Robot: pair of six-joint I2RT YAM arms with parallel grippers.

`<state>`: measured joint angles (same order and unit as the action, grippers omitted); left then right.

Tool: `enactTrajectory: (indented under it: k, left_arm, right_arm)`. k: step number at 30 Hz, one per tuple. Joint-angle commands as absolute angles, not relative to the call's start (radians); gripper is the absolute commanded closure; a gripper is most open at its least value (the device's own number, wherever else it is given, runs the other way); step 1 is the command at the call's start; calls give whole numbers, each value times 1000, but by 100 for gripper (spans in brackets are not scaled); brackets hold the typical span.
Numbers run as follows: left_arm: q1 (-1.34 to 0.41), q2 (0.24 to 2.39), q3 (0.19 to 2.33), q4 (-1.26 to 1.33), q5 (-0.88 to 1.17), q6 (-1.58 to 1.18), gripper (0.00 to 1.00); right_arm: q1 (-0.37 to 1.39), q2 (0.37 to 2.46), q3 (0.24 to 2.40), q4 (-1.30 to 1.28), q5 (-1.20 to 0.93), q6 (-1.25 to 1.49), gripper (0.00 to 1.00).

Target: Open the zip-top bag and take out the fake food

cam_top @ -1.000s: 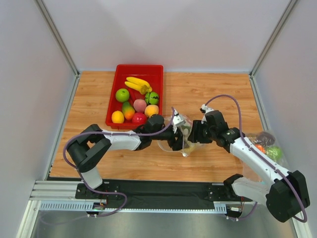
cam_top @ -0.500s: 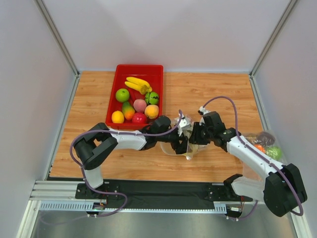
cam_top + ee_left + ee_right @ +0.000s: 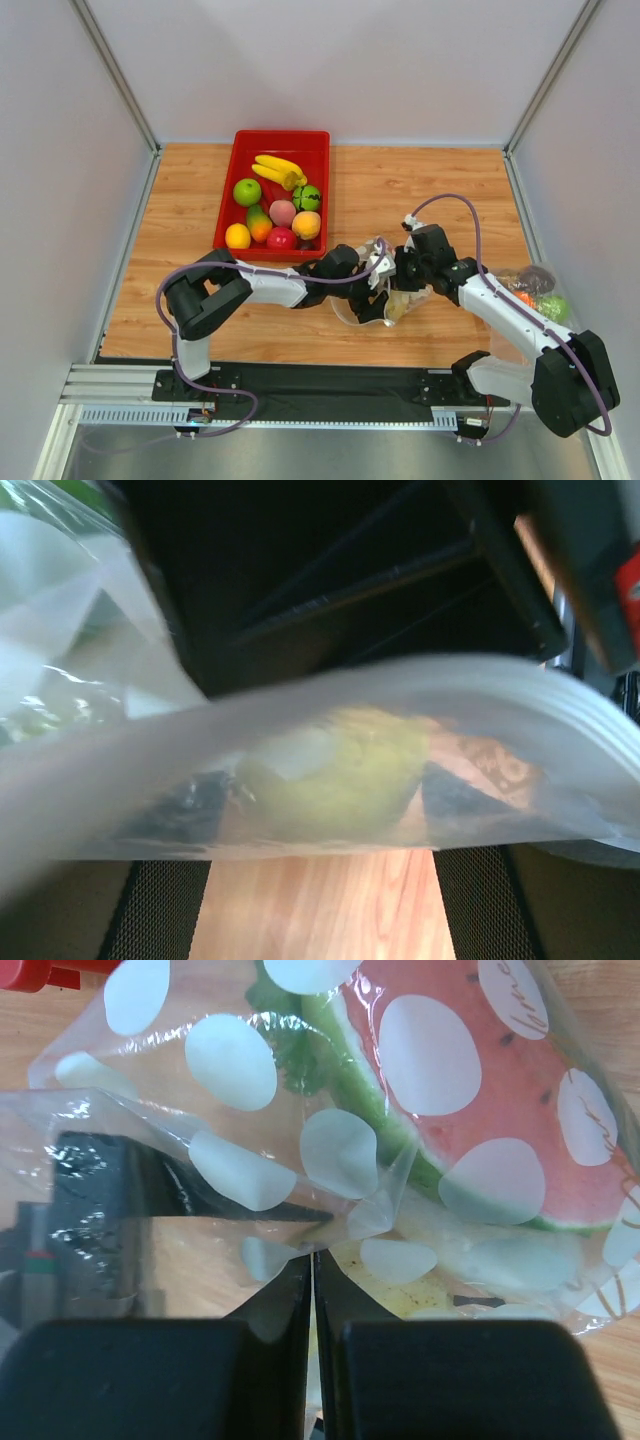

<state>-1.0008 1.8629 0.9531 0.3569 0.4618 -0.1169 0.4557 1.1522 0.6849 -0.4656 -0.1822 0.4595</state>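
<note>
Where the two arms meet near the front middle of the wooden table point(image 3: 440, 190), item one: zip-top bag point(image 3: 392, 303), clear soft plastic, crumpled, resting on the wood. Print: large white round dots over a watermelon-slice pattern, pink flesh with dark seeds, green rind. Film creased and glossy; one fold stands up at the bag's far side. Long axis: roughly left to right across the table in the overhead view, wider than deep; which end carries the mouth cannot be told

Contents, fake food: one pale yellow-green pear-like fruit point(image 3: 335, 780), blurred through the film in the left wrist view; a whitish piece point(image 3: 500, 1260) under the printed rind in the right wrist view; other pieces not distinguishable

Right gripper point(image 3: 312, 1258): at the bag's right side, fingers clamped flat together with a pinch of dotted film at their tips

Left gripper point(image 3: 320, 890): at the bag's left side, fingers spread wide, bare wood visible between them; a band of bag film crosses in front, not pinched

Surroundings: red tray point(image 3: 283, 134) beyond the left arm, apart from the bag, holding bananas point(image 3: 278, 170), a green apple point(image 3: 247, 191), an orange point(image 3: 238, 236) and other toy fruit. Plain clear bag point(image 3: 535, 290) with orange, purple and green pieces at the table's right edge, beside the right arm, well apart from the dotted bag
</note>
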Motion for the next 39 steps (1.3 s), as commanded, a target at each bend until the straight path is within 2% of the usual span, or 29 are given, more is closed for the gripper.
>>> enactTrajectory:
  k: [1, 2, 5, 6, 12, 14, 28, 34, 37, 38, 39]
  left_arm:
    - [-1022, 1885, 994, 353, 451, -100, 16]
    - [-1022, 1894, 997, 356, 446, -103, 17]
    - [-1025, 1904, 1008, 354, 433, -110, 38]
    - [-1025, 1904, 1006, 356, 425, -115, 50]
    - [-1025, 1872, 980, 356, 399, -109, 74]
    - [-1025, 1853, 971, 345, 397, -106, 78]
    - [-1023, 1654, 907, 109, 307, -46, 79]
    - [-1015, 1629, 902, 72, 302, -41, 79]
    - [-1015, 1641, 920, 60, 301, -43, 79]
    - [-1014, 1643, 923, 57, 299, -46, 79]
    - [-1012, 1643, 931, 51, 295, -48, 79]
  right_arm:
    - [449, 1138, 681, -440, -186, 472, 97]
    - [449, 1140, 680, -439, -186, 471, 97]
    - [448, 1135, 678, -443, -183, 471, 98]
    - [448, 1129, 678, -448, -181, 469, 98]
    - [445, 1106, 677, -466, -161, 460, 98]
    - [437, 1108, 673, -465, -156, 459, 98]
    - [419, 1150, 657, -468, -86, 433, 98]
    - [411, 1111, 660, -446, -136, 408, 97]
    - [413, 994, 672, -451, -187, 365, 84]
    - [411, 921, 678, -472, -199, 336, 71]
    - [413, 885, 695, -488, -216, 321, 65]
